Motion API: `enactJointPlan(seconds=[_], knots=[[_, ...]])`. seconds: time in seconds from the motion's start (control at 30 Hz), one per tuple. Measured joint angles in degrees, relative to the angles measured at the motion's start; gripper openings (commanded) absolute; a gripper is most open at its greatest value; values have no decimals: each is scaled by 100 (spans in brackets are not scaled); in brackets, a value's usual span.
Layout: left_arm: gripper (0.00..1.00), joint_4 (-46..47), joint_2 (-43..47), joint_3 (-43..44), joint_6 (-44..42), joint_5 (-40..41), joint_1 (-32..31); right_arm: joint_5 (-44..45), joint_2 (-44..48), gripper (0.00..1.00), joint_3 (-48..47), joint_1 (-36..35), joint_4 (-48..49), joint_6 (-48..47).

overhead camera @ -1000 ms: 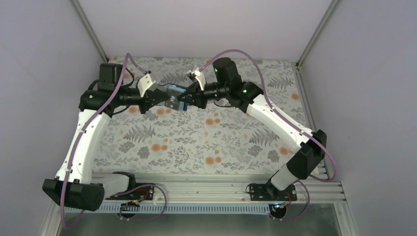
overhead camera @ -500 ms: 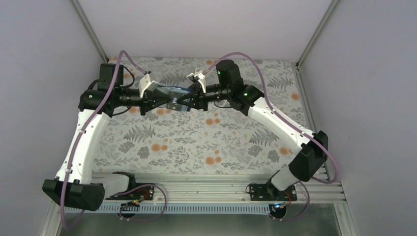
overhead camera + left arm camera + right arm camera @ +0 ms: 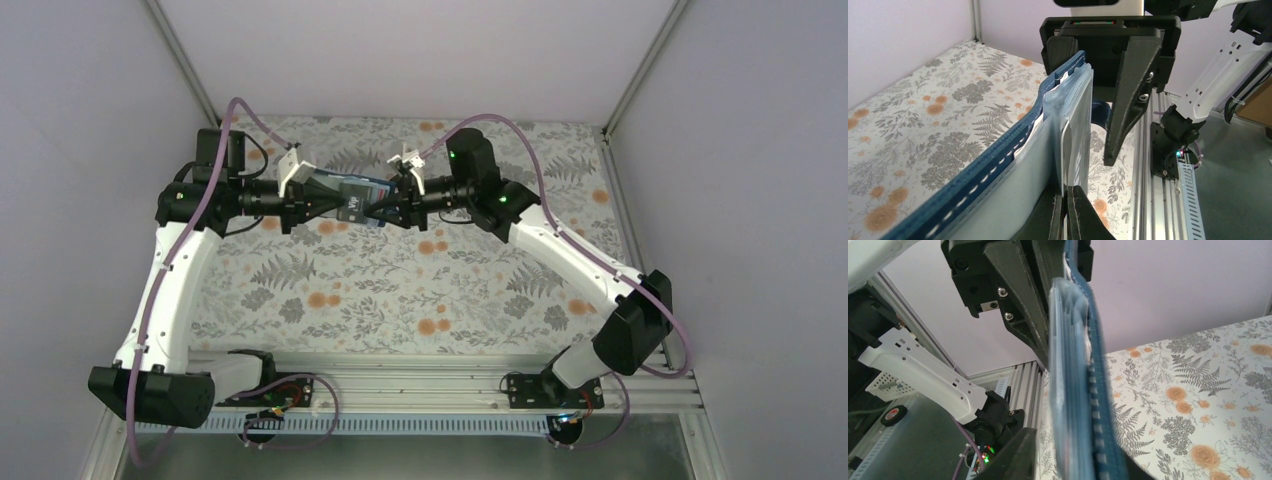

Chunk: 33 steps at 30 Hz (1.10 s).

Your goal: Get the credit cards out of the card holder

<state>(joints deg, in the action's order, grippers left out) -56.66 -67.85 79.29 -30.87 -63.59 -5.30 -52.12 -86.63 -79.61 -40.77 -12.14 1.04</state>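
Note:
The navy card holder (image 3: 357, 192) hangs in the air between my two grippers, over the far part of the table. My left gripper (image 3: 335, 200) is shut on one end of it. In the left wrist view my left gripper (image 3: 1066, 200) pinches a pale inner pocket leaf (image 3: 1075, 125) with a thin card edge (image 3: 1063, 150) in it, beside the stitched navy cover (image 3: 998, 150). A dark card face with pale marks (image 3: 352, 208) shows from above. My right gripper (image 3: 390, 205) is open and straddles the other end; its one finger (image 3: 1008, 455) stands apart from the holder (image 3: 1098, 390).
The table has a floral cloth (image 3: 400, 290). Grey walls close in at the back and both sides. An aluminium rail (image 3: 420, 375) with the arm bases runs along the near edge.
Both grippers have shifted slightly with the holder between them. The right gripper has moved a little and its wrist has rolled. The left gripper keeps its hold.

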Motion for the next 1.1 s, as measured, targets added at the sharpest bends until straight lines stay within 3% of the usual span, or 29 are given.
enactJointPlan(seconds=[0.2, 0.37, 0.5, 0.6, 0.93, 1.1], knots=[[2, -96, 0, 44, -52, -20, 7, -31, 7, 19, 31, 72, 37, 2], [2, -155, 0, 79, -144, -15, 35, -103, 7, 5, 33, 83, 70, -17], [3, -240, 0, 142, -229, -15, 37, -181, 7, 4, 33, 90, 79, -35], [12, -323, 0, 166, -382, -26, 37, -225, 11, 4, 33, 90, 76, -68], [21, -304, 4, 164, -498, -81, 98, -376, 24, 4, 33, 138, -116, -136], [17, -188, 4, 90, -413, -138, 96, -391, 24, 4, 31, 144, -144, -140]])
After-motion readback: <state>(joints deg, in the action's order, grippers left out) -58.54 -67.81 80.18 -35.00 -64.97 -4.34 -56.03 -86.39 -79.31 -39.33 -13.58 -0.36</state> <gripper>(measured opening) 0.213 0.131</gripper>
